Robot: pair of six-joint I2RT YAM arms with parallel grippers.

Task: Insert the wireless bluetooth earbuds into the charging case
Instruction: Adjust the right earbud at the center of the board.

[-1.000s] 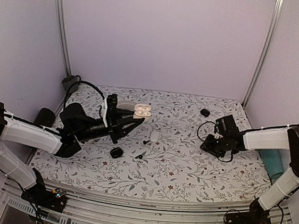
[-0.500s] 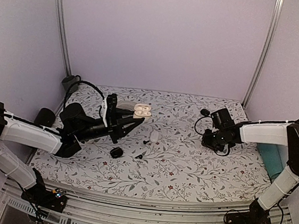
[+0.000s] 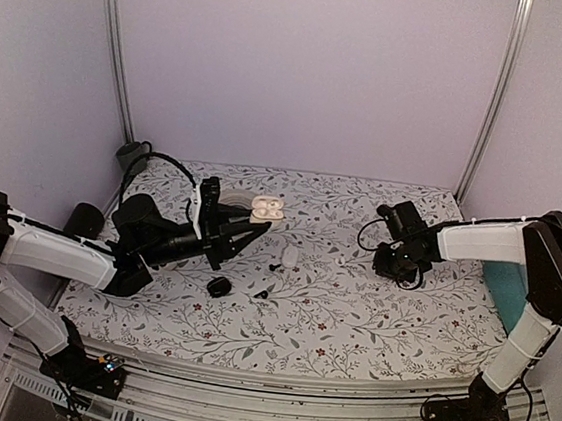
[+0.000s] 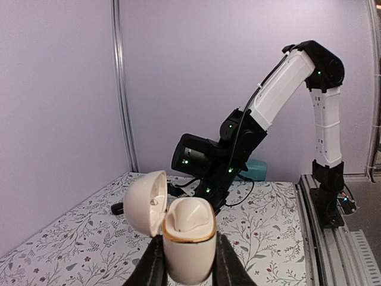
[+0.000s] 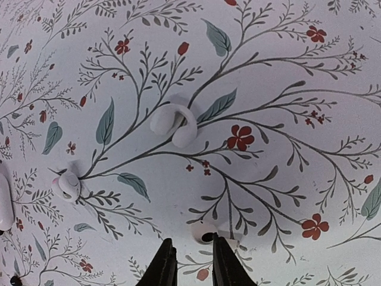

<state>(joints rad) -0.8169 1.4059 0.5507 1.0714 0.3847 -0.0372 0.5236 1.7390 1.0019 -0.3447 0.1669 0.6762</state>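
Observation:
My left gripper (image 4: pixel 188 265) is shut on the cream charging case (image 4: pixel 189 238) and holds it upright above the table, lid (image 4: pixel 144 202) swung open. The case also shows in the top view (image 3: pixel 268 207). In the right wrist view, one white earbud (image 5: pixel 174 123) lies on the floral cloth ahead. A second white earbud (image 5: pixel 205 231) with a dark spot lies just past the tip of my right finger, outside the gap. My right gripper (image 5: pixel 191 255) is narrowly open and empty, low over the cloth right of centre (image 3: pixel 386 267).
A small white piece (image 5: pixel 66 185) and a larger white object (image 3: pixel 290 258) lie left of the earbuds. Black bits lie on the cloth (image 3: pixel 218 286), (image 3: pixel 262 292), (image 3: pixel 386 210). A teal item (image 3: pixel 506 295) sits at the right edge and a black cylinder (image 3: pixel 84 218) at the left.
My right gripper has turned a little but barely moved over the cloth. My left arm and the case have not moved.

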